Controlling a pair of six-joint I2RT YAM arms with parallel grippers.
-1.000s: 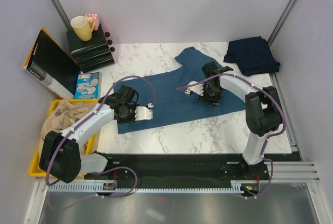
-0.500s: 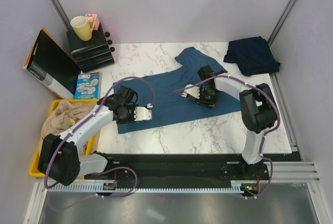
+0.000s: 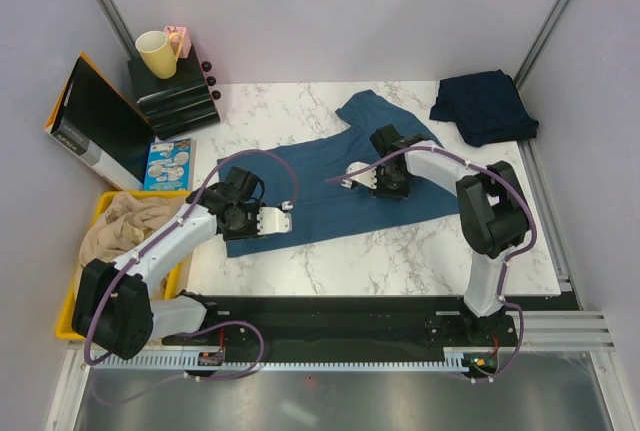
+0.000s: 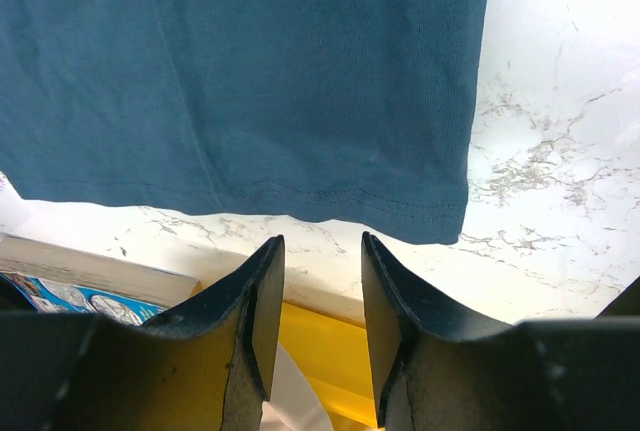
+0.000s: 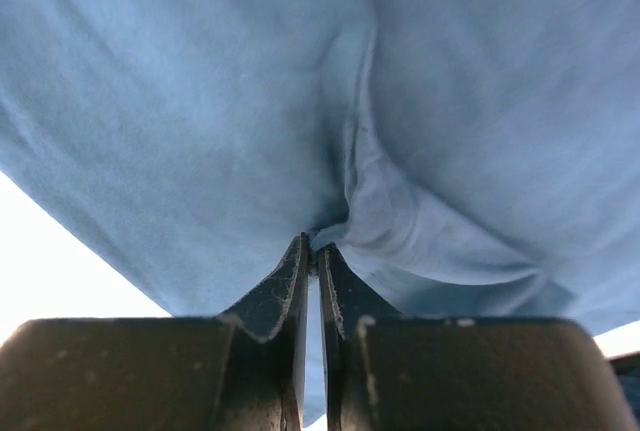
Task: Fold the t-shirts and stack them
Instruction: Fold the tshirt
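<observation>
Pinching a raised ridge of the blue shirt (image 5: 200, 131), the right gripper (image 5: 315, 243) is clamped on cloth. The left gripper (image 4: 315, 251) stands apart, empty, just short of its hem. Well beyond the right gripper, the navy shirt (image 3: 485, 106) looks folded already; the blue one is not yet folded or stacked.

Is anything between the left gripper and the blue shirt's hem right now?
Nothing visible. The left gripper stands open just short of the steel-blue t-shirt; only bare marble table shows between its fingertips and the hem. The right gripper pinches a fold of the same shirt, away from that gap.
</observation>
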